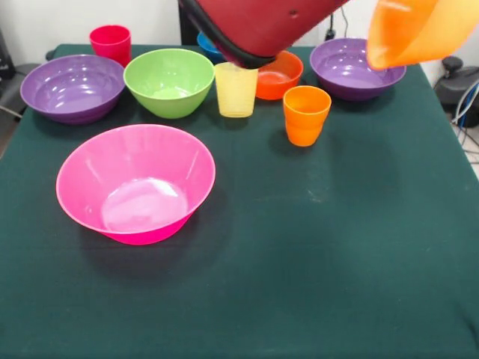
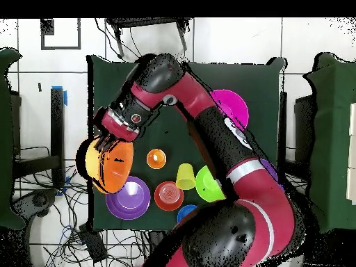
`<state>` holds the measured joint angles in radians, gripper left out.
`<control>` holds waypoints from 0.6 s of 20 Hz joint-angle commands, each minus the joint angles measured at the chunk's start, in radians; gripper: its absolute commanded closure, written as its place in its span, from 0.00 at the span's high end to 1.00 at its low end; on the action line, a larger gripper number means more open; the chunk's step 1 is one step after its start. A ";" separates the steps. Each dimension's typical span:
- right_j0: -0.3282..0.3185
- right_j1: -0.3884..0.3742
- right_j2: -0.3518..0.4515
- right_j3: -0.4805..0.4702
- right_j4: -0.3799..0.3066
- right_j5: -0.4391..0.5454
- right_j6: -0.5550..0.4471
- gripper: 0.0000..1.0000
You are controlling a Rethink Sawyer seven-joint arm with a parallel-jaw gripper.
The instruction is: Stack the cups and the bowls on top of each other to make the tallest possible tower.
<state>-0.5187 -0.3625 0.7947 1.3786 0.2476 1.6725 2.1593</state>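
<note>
1. Though its fingers are hidden behind the rim, the gripper (image 2: 106,144) appears clamped on the large orange bowl (image 1: 419,30), which hangs tilted in the air above the table's edge.
2. Directly below sits a purple bowl (image 1: 355,67); a loose hold could drop the orange one onto it or off the table (image 1: 314,284).
3. Nearby stand the orange cup (image 1: 306,114), yellow cup (image 1: 236,89) and orange-red bowl (image 1: 279,74); a low swing could topple them.
4. Farther off wait the green bowl (image 1: 169,81), pink bowl (image 1: 135,182), second purple bowl (image 1: 72,87) and red cup (image 1: 111,43).
</note>
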 commanded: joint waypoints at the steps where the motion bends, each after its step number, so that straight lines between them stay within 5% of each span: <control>1: 0.038 0.059 0.102 -0.094 0.029 0.107 -0.141 0.00; 10: 0.019 0.231 0.049 -0.201 -0.076 -0.009 -0.253 0.00; 12: 0.015 0.264 0.055 -0.232 -0.093 0.028 -0.284 0.00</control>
<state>-0.4898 -0.2510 0.8552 1.2580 0.2449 1.6966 2.1593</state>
